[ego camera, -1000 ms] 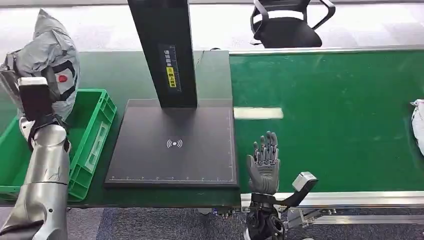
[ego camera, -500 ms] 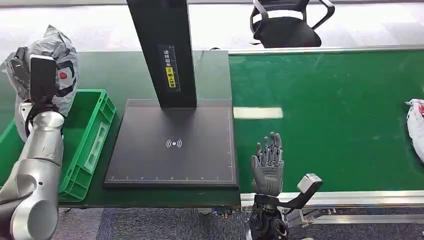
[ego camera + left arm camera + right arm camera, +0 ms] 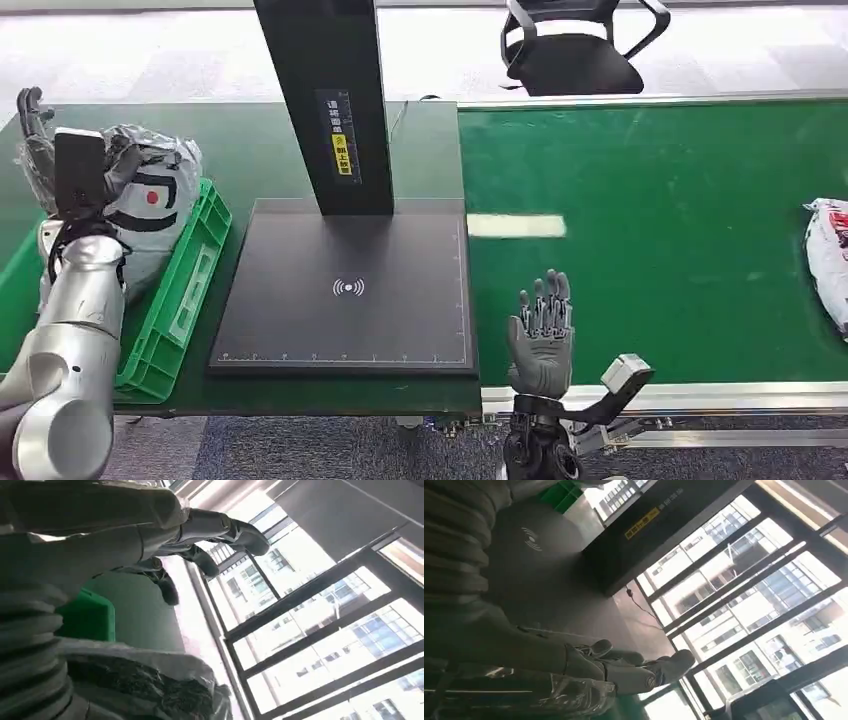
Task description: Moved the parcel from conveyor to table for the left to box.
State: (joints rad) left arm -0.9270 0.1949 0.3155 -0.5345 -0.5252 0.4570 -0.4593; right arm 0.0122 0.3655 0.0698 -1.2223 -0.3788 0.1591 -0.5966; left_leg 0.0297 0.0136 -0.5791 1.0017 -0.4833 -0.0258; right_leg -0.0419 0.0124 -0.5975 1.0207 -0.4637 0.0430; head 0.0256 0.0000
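Leftmost, our left hand is raised above the green crate, fingers apart and holding nothing. Beside it the grey parcel lies tilted in the crate, leaning over its right rim. Next we see the black scanner pad with its upright column on the dark green table. Further right, our right hand stands upright at the near edge of the green conveyor, fingers straight and empty. A white parcel lies at the belt's far right.
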